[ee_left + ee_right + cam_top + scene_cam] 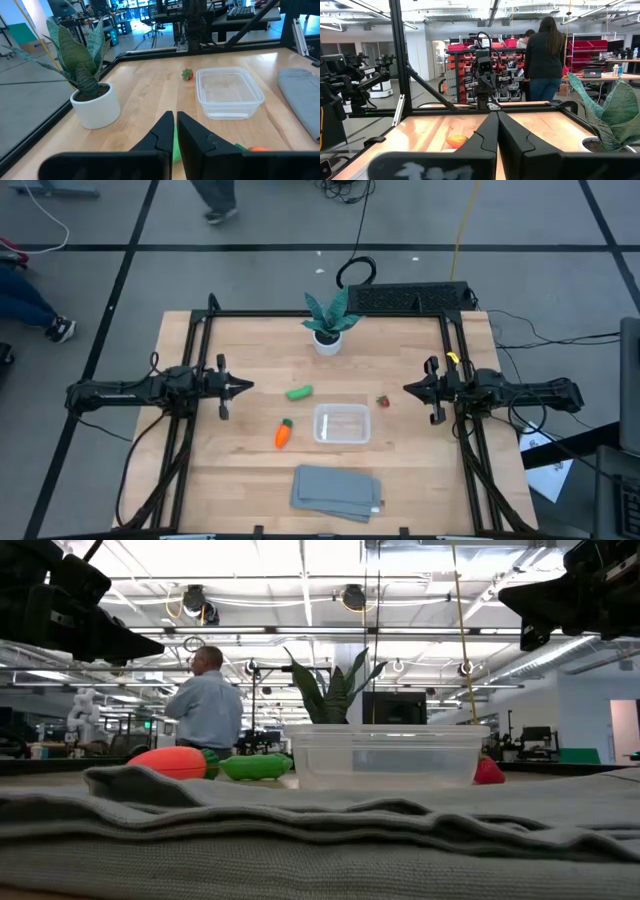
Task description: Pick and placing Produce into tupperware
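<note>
The clear tupperware (342, 424) sits on the table's middle, also in the left wrist view (228, 93) and the low view (387, 754). The green pod (299, 392) lies left of and beyond it, the orange carrot (283, 434) to its left, the red berry (382, 401) off its far right corner. My left gripper (250, 387) hovers shut at the table's left side, raised above the wood, pointing right toward the pod. My right gripper (405, 388) hovers shut at the right side, pointing left toward the berry. Both touch nothing.
A teal-leaved plant in a white pot (328, 328) stands at the far middle. A folded grey cloth (337, 490) lies near the front edge, filling the low view's foreground (320, 830). A black frame rail (330, 314) borders the table. People stand in the room beyond.
</note>
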